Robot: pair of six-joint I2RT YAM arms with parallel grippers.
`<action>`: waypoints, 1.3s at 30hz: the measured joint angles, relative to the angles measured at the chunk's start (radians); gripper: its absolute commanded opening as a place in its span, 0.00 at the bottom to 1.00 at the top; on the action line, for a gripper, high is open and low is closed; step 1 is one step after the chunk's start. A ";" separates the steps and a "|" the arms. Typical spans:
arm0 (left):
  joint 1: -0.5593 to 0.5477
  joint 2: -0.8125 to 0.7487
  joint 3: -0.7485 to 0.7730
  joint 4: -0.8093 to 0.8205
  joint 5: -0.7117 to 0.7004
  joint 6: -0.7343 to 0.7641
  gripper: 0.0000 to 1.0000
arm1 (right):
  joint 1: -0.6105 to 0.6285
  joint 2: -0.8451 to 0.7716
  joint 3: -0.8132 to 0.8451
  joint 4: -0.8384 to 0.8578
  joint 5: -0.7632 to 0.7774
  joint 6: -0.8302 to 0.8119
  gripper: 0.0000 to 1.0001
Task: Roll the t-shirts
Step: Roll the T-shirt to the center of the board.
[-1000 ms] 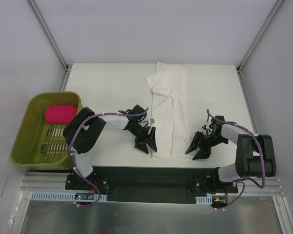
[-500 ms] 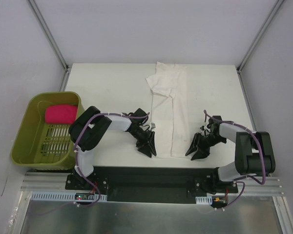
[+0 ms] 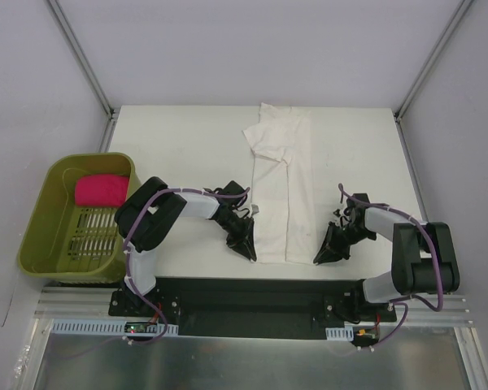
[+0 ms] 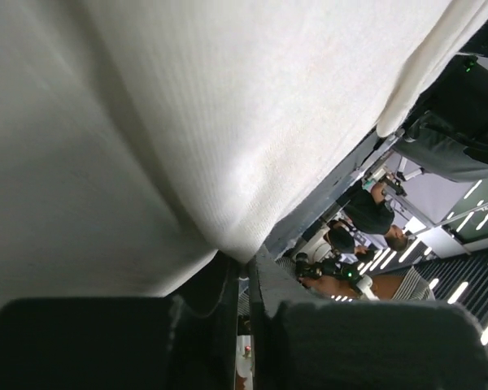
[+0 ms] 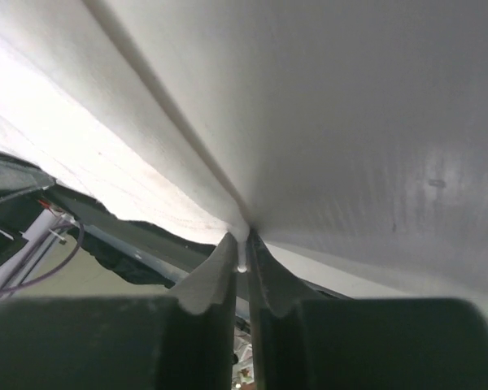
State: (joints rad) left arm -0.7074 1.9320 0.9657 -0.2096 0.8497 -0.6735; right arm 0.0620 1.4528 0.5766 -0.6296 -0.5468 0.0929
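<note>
the white t-shirt (image 3: 281,195) lies folded in a long narrow strip on the table (image 3: 171,146), hem toward the arms. the left gripper (image 4: 242,266) and right gripper (image 5: 242,246) each pinch a near hem corner, fingers pressed together on cloth, likely so the edge lifts evenly to start the roll. the pink bundle (image 3: 99,190) sits in the green basket (image 3: 41,227), well apart.

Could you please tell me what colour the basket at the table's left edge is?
The basket is olive green, which shows best in the top external view.
</note>
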 measured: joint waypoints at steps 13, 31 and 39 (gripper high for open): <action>-0.034 -0.101 0.024 -0.036 -0.126 0.132 0.00 | 0.000 -0.101 0.001 0.012 -0.081 -0.019 0.01; 0.015 -0.141 0.051 -0.068 -0.162 0.200 0.00 | -0.079 -0.153 0.019 0.018 -0.179 -0.014 0.00; 0.018 -0.141 0.097 -0.087 -0.174 0.217 0.00 | -0.093 -0.116 0.077 0.054 -0.221 0.007 0.01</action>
State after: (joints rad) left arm -0.6899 1.7912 1.0626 -0.2962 0.6758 -0.4564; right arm -0.0315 1.3369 0.6537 -0.5758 -0.7681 0.0998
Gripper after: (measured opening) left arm 0.020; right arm 0.023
